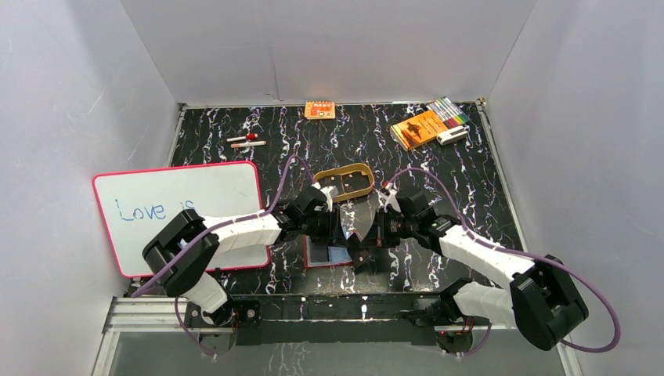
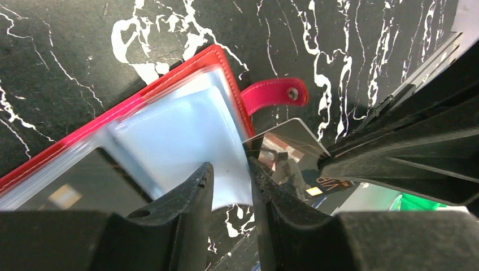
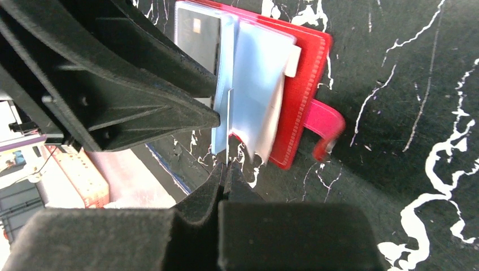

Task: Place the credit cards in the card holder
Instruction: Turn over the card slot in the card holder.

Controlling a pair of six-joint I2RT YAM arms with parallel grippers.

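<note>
Fingers of right gripper [image 3: 225, 169]: pressed together, pinching thin silvery plastic credit card [image 2: 285, 144] edge-on. Fingers of left gripper [image 2: 229, 165]: slightly spread astride clear plastic pocket sleeve [image 2: 169, 124]. Small red leather-like folding card holder [image 3: 308, 62]: lying open on black white-veined table [image 3: 406, 84], under both grippers.

A black table top [image 1: 470, 180] veined with white is seen. On it are laid a red-framed whiteboard [image 1: 188, 211], overhanging the left edge, two pens [image 1: 247, 141], an orange packet [image 1: 319, 110], an orange booklet [image 1: 419, 128] beside a pack of markers [image 1: 448, 111], a tan oval tray [image 1: 344, 168], and the opened red card holder [image 1: 325, 254].
</note>
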